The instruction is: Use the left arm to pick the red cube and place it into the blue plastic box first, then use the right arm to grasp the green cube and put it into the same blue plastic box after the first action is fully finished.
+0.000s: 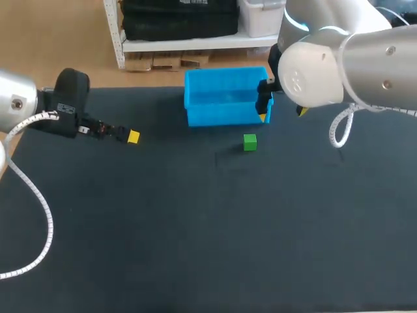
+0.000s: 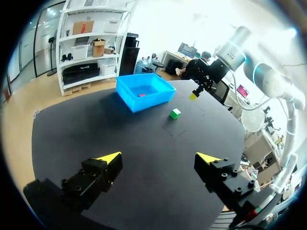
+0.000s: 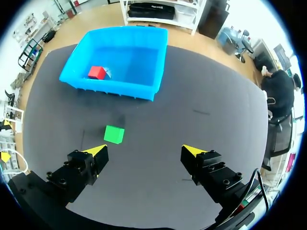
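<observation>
Fingers of the left gripper (image 2: 160, 157) stand wide apart with nothing between them, over the left side of the dark table (image 1: 195, 228), well apart from the box. Toward the middle, near the far edge, sits the blue plastic box (image 1: 221, 117) with the red cube (image 3: 97, 72) lying on its floor, and the green cube (image 1: 249, 142) rests on the table near the box's right end. At that right end hangs the right gripper (image 3: 145, 150), fingers spread and empty, the green cube just ahead of one fingertip.
</observation>
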You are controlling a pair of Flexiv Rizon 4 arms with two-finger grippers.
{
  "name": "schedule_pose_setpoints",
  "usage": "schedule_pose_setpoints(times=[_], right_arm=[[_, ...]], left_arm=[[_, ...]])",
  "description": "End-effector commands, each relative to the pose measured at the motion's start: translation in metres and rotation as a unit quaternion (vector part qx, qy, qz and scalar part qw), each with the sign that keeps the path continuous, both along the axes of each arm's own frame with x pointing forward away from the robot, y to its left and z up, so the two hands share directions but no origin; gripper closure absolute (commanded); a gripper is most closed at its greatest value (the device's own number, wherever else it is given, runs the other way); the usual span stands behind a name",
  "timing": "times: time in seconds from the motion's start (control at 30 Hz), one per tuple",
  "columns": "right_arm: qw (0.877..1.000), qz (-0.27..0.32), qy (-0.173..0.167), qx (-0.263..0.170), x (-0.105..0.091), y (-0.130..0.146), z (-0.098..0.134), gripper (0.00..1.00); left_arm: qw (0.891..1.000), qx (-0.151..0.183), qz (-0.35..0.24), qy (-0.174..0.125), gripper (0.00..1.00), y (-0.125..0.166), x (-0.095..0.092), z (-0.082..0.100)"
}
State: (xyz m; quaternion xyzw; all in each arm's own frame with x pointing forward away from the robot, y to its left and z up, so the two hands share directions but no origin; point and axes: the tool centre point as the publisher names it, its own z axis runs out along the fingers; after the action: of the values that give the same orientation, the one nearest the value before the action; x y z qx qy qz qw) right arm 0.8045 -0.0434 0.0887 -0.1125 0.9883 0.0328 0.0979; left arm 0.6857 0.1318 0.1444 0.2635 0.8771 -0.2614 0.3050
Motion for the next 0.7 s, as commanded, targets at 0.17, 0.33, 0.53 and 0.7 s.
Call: schedule_pose_setpoints(times=[0.17,0.33,0.53,0.7], right_arm=[[0.999,-0.036,0.003,-0.013,0.001,0.015,-0.006,0.00],[0.998,-0.050,0.006,-0.023,0.001,0.022,-0.013,0.00],[0.998,-0.052,0.018,-0.017,0.004,0.031,-0.031,0.00],[0.998,-0.050,0.028,-0.017,0.007,0.036,-0.044,0.00]], left_arm=[[1.000,-0.003,0.000,-0.002,0.00,0.001,0.000,-0.001],[1.000,-0.003,0.000,-0.002,0.00,0.001,0.000,-0.001],[1.000,-0.003,0.000,-0.002,0.00,0.001,0.000,-0.001],[1.000,-0.003,0.000,-0.002,0.00,0.001,0.000,-0.001]])
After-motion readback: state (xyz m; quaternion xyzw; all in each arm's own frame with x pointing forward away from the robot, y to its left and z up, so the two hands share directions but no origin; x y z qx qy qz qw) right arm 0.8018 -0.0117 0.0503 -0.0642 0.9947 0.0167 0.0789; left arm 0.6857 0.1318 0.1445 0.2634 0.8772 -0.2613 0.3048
